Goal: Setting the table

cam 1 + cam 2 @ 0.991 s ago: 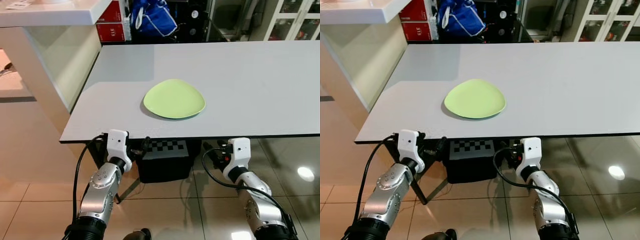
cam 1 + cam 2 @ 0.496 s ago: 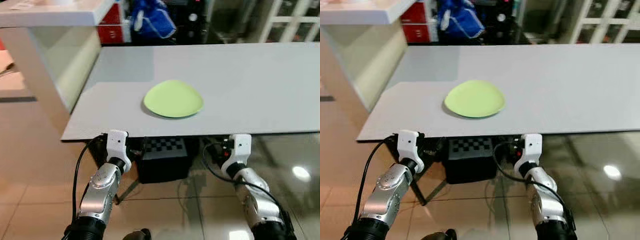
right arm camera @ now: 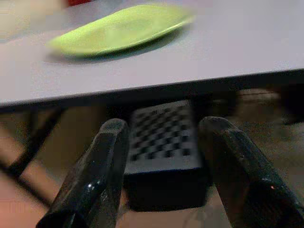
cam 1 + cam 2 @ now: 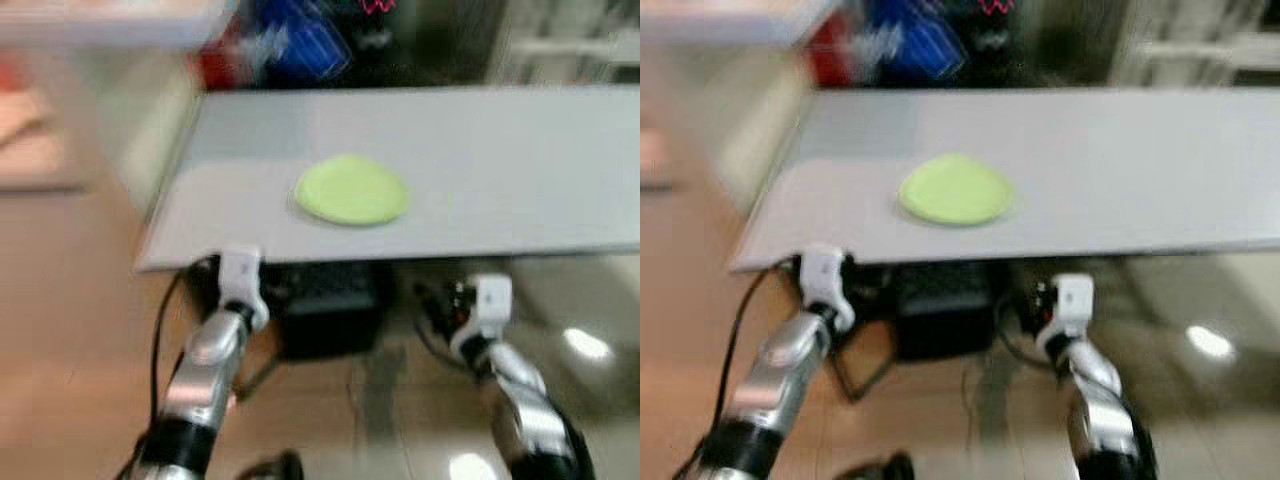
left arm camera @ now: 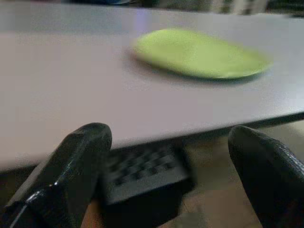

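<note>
The grey table (image 4: pixel 500 170) is blurred; its green plate (image 4: pixel 352 190) lies ahead of the spread left gripper (image 5: pixel 171 166) and parted right gripper (image 3: pixel 164 164).

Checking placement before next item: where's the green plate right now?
The green plate lies on the grey table, near its front edge and toward the robot's left end, ahead of and between both grippers.

The head's two eye views look forward and down, blurred, onto the table (image 4: pixel 480 170) with the plate (image 4: pixel 352 190) beyond both arms. Each wrist view looks low along its own fingers, the left gripper (image 5: pixel 175 175) and right gripper (image 3: pixel 164 166), level with the table edge. All views share the plate ahead of the jaws and the checkered box (image 3: pixel 164 142) beneath.
</note>
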Controlling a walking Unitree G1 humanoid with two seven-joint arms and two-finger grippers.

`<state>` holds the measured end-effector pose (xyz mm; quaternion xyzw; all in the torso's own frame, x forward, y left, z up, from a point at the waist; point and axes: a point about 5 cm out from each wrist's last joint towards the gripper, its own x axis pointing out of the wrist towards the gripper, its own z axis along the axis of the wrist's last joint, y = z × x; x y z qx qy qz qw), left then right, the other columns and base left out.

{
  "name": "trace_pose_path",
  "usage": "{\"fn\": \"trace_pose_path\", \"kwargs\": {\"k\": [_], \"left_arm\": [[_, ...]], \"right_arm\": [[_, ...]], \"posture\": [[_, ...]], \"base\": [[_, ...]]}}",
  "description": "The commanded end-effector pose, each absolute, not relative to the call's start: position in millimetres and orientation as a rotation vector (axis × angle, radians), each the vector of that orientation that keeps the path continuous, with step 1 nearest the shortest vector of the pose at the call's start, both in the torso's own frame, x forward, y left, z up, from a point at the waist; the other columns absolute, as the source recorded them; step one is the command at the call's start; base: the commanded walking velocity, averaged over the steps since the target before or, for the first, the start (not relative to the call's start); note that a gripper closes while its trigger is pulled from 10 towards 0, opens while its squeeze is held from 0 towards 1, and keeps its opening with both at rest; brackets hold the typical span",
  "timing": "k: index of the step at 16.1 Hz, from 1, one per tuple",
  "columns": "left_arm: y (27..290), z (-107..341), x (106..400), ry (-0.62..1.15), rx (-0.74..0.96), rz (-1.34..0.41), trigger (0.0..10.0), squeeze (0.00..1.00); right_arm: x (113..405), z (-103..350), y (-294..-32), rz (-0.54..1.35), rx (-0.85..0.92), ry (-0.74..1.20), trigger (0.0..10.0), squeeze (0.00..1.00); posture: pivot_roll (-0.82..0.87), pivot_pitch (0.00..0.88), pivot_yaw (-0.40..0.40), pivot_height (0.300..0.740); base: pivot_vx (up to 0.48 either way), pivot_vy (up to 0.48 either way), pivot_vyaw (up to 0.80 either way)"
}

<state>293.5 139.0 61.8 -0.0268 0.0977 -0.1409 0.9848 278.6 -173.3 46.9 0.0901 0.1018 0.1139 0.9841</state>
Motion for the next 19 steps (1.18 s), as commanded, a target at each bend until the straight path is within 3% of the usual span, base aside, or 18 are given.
{"fn": "trace_pose_path", "kwargs": {"k": [1, 19], "left_arm": [[142.5, 58.7, 295.0, 0.231, -0.053, -0.271, 10.0, 0.00], [145.1, 58.2, 298.9, 0.246, -0.010, -0.272, 10.0, 0.00]], "right_arm": [[279.4, 48.7, -170.2, 0.238, 0.186, 0.200, 10.0, 0.00], [275.0, 45.5, -169.2, 0.259, 0.189, 0.206, 10.0, 0.00]], "posture": [[-0.06, 0.000, 0.065, 0.740], [-0.06, 0.000, 0.063, 0.740]], "base": [[0.000, 0.480, 0.00], [0.000, 0.479, 0.00]]}}
